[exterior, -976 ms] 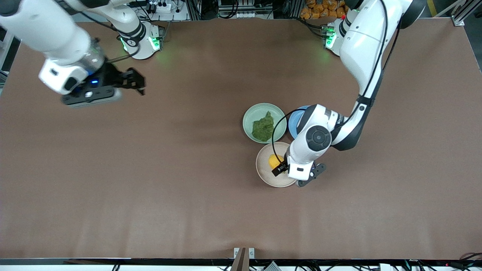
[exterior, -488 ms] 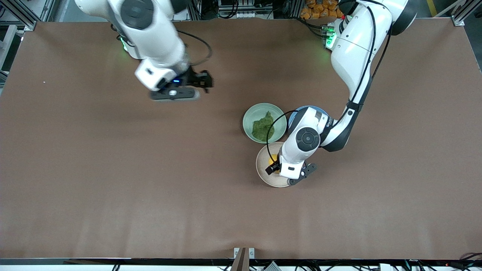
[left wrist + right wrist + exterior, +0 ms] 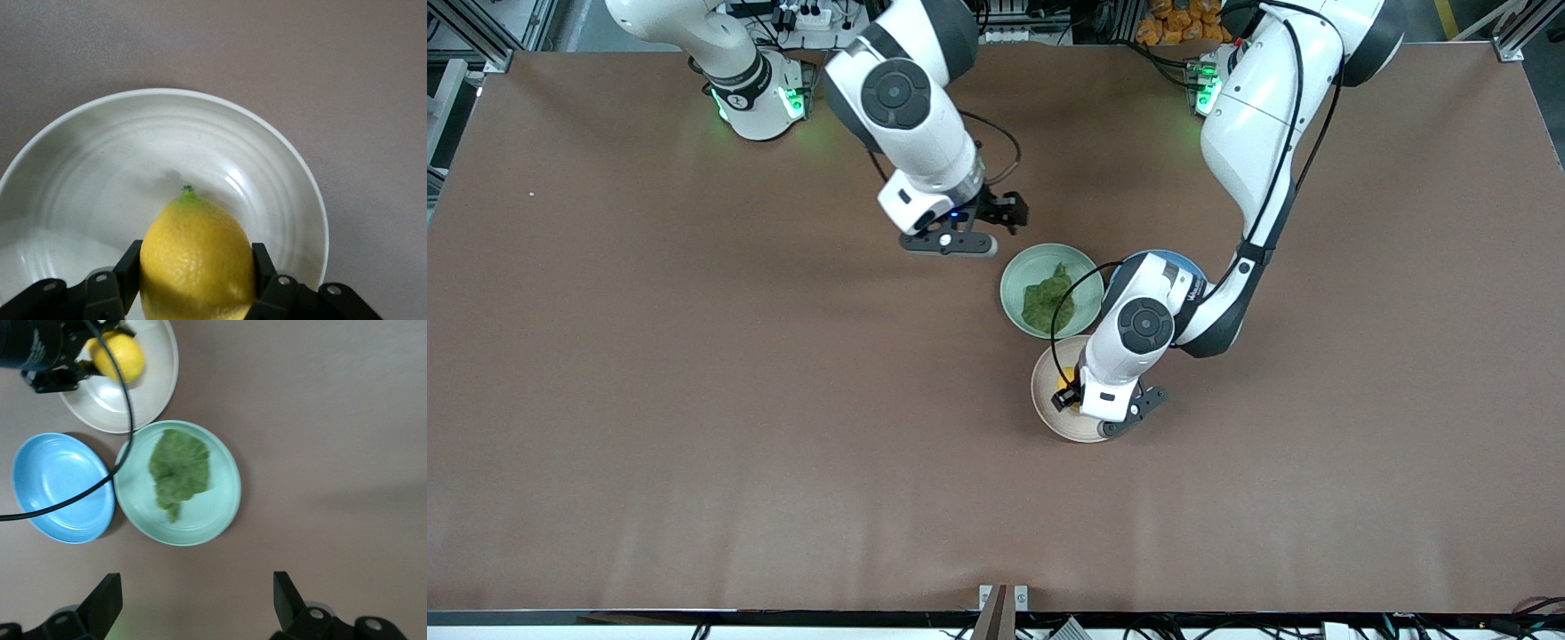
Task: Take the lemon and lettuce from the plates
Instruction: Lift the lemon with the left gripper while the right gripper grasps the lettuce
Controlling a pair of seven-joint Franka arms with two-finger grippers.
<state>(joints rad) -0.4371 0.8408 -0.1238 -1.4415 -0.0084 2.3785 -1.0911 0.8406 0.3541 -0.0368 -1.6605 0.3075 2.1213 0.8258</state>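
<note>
The lemon lies in the beige-cream plate. My left gripper is down in that plate with a finger pressed on each side of the lemon. In the front view the left gripper hides most of the lemon on the beige plate. The lettuce lies in the mint green plate, which touches the beige plate and lies farther from the front camera. My right gripper is open and empty over bare table beside the mint plate. The right wrist view shows the lettuce untouched.
A blue plate stands empty beside the mint plate, toward the left arm's end, mostly under the left arm in the front view. The three plates touch in a cluster. Brown table spreads all around them.
My right arm has swung from the right arm's end of the table to just beside the mint plate. My left gripper has shifted over the beige plate and now covers the lemon.
</note>
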